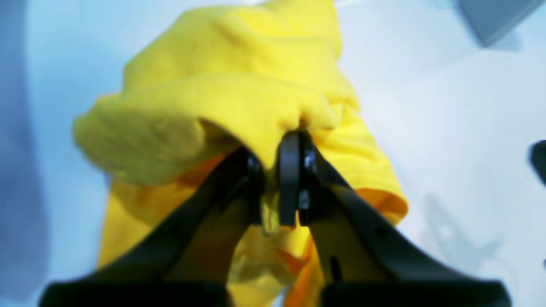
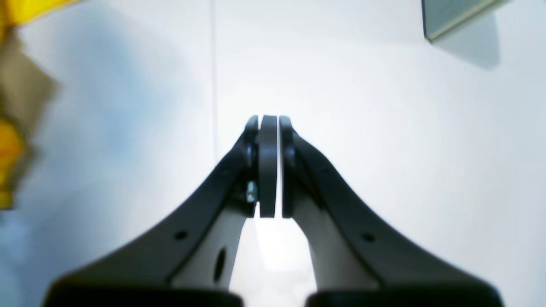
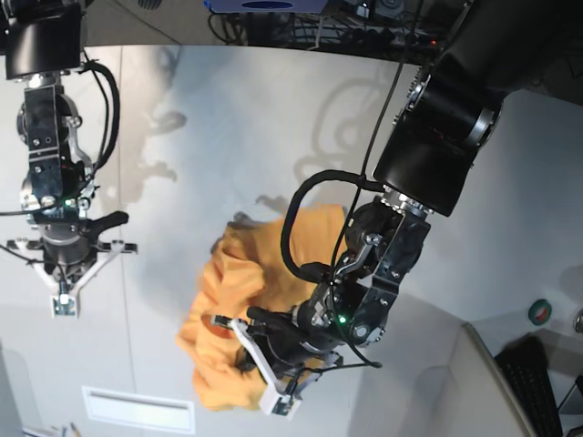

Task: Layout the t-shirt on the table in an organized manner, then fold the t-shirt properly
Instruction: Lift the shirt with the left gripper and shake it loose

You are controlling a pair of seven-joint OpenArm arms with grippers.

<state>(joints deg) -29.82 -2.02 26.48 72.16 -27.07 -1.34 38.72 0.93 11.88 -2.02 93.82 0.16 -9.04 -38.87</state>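
The left gripper (image 1: 277, 179), seen from the left wrist, is pinched shut on a bunched fold of the t-shirt (image 1: 222, 106); the fingertips show against the blurred cloth, and no print is in view. From the right wrist, the right gripper (image 2: 268, 166) is closed on nothing above the bare table (image 2: 384, 149), with only a yellow scrap of shirt cut off at the edge. The base view alone shows the whole crumpled shirt (image 3: 264, 300) on the table (image 3: 228, 118), the right gripper (image 3: 64, 300) well apart from it.

No legible text anywhere.
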